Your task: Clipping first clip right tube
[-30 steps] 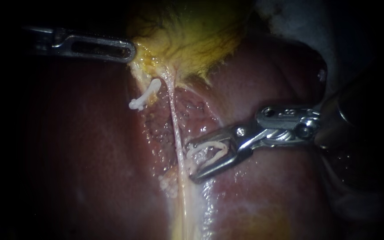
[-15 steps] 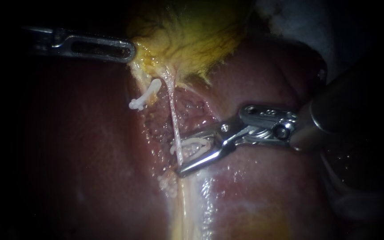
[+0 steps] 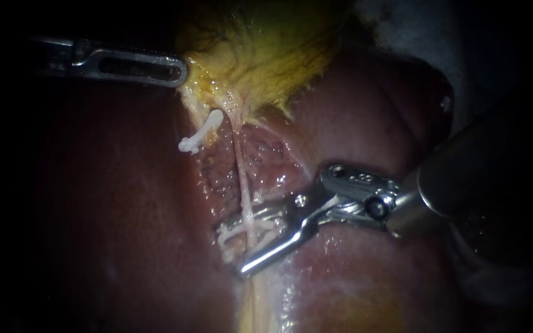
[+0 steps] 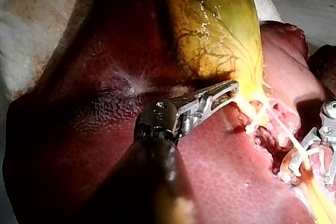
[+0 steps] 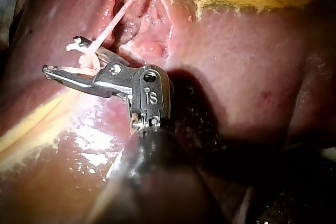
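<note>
Steel right instrument (image 3: 229, 251): comes in from the right. Its two jaws stand apart in a narrow V and hold only the clip they carry.
Open clip (image 3: 228, 234): white, seated between those jaws with one leg along each, its legs spread.
Tube (image 3: 240, 166): a thin pale strand that crosses the gap between the right jaws near their tips, inside the open clip. It runs on past the jaws to either side.
Closed clip (image 3: 200, 135): white, beyond the right jaws toward the gallbladder, just beside the tube and apart from the jaws.
Gallbladder (image 3: 266, 55): yellow and veined, at the tube's far end from the right jaws.
Left instrument (image 3: 181, 69): comes in from the left, well apart from the right instrument. Its slotted jaws lie close together and pinch the gallbladder's edge at their tip.
Liver (image 3: 124, 216): dark red and wet, under both instruments.
</note>
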Motion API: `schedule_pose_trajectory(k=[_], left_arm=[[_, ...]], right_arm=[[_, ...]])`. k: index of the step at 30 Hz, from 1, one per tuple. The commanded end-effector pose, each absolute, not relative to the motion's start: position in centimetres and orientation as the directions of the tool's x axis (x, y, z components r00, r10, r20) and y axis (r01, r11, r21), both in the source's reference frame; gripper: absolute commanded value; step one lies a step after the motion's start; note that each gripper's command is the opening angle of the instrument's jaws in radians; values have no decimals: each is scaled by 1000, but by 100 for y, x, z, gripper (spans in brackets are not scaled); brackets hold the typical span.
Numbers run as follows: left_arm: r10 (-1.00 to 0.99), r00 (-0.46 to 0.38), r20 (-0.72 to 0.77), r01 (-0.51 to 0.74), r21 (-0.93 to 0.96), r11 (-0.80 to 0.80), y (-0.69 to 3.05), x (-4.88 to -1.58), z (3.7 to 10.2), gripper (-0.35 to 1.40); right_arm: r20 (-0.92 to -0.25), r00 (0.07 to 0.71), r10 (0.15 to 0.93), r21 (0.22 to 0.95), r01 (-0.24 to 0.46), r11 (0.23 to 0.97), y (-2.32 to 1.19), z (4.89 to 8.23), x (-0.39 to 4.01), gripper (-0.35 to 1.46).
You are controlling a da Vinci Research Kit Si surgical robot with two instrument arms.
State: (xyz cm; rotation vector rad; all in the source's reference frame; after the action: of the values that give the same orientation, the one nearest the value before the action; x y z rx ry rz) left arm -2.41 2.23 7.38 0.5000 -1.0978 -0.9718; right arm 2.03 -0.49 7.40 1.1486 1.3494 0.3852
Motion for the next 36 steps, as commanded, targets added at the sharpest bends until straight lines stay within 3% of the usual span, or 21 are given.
schedule_pose_trajectory(k=[1,17,19,36], left_arm=[[-851,124,510,404,758,513,223,-241,738,-35],[-851,124,510,403,758,512,224,-240,737,-35],[-852,124,509,403,758,512,224,-240,737,-35],[-852,124,509,403,759,512,225,-240,736,-35]], right_arm=[[-563,256,786,805,383,453,-49,740,202,47],[-598,226,769,781,381,495,-44,741,202,-11],[-600,213,771,781,363,508,-44,741,202,-33],[-604,232,763,785,341,517,-44,742,200,-35]])
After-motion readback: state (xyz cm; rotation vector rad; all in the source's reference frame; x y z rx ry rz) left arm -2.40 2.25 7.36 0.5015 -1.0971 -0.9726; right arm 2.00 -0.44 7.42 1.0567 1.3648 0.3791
